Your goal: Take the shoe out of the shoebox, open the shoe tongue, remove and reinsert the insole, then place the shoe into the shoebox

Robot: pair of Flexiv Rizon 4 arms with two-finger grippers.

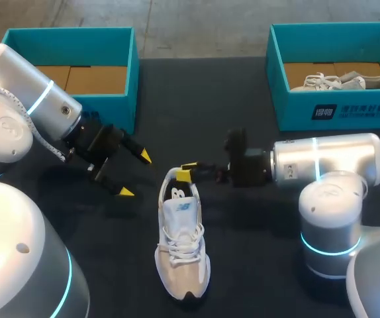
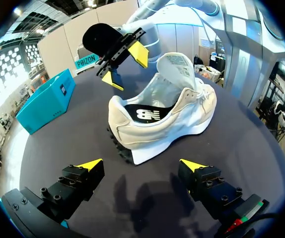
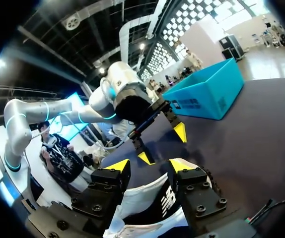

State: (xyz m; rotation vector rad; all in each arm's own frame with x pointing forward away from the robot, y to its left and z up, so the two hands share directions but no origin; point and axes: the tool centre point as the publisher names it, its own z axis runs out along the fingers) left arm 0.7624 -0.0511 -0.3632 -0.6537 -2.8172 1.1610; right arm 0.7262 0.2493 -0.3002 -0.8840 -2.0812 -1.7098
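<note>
Left tool (image 1: 135, 174) spread wide beside shoe (image 1: 182, 242) on worktop (image 1: 243, 225); right tool (image 1: 187, 171) also apart, poised over its heel opening.

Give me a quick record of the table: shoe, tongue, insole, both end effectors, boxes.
shoe: upright on the table, outside both boxes
tongue: lifted up
insole: black, lying inside the shoe
left end effector: open, beside the shoe, not touching
right end effector: open, over the heel
left shoebox: no shoe visible
right shoebox: holds another shoe
</note>
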